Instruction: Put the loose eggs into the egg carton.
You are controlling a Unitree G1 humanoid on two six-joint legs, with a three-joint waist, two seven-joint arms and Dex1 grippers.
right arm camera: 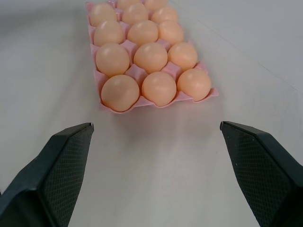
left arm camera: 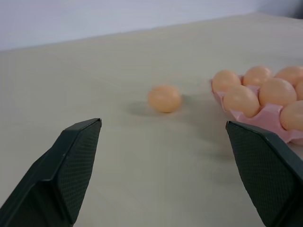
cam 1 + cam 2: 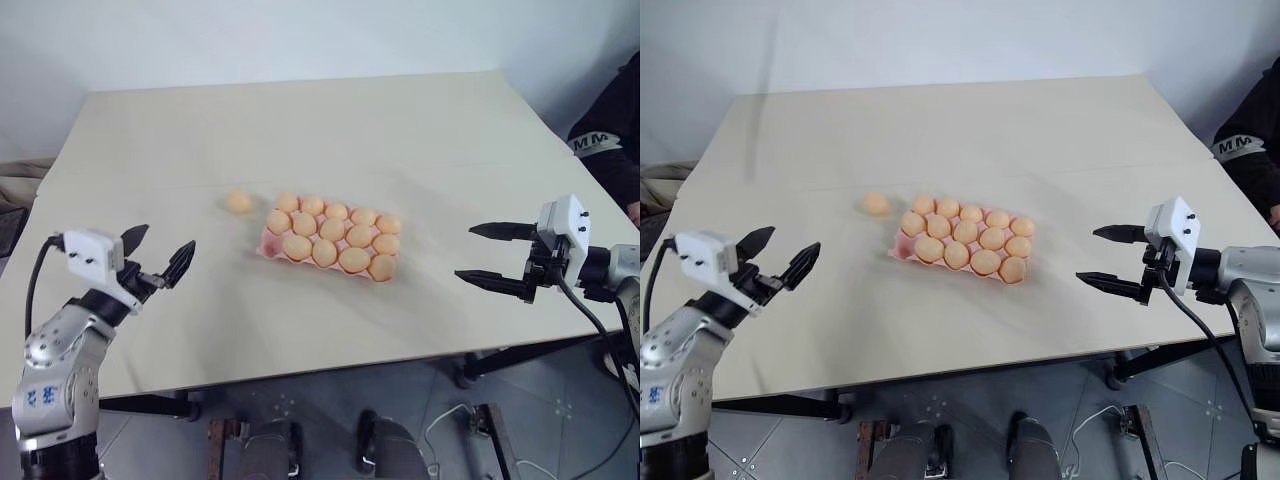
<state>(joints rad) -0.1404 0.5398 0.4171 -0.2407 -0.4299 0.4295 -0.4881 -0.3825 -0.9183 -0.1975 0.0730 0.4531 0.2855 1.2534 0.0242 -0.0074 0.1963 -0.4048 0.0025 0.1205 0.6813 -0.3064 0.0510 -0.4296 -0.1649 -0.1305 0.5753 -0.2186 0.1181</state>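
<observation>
Nearly there — the egg carton [image 3: 270, 243] looks almost full, one loose egg [image 3: 238, 201] left on the desk [image 3: 400, 130] — left gripper [image 3: 160, 255] and right gripper [image 3: 488, 255] spread wide, empty.

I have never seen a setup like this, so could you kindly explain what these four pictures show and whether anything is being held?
A humanoid robot stands at a pale table. Two pictures come from cameras in its head; the other two from its wrists, looking out between black fingers. Its left hand and right hand are both open and hold nothing. On the table lies a pink egg carton, nearly full of eggs, with one loose egg beside it, on the left hand's side. A person's dark sleeve shows at the edge.
</observation>
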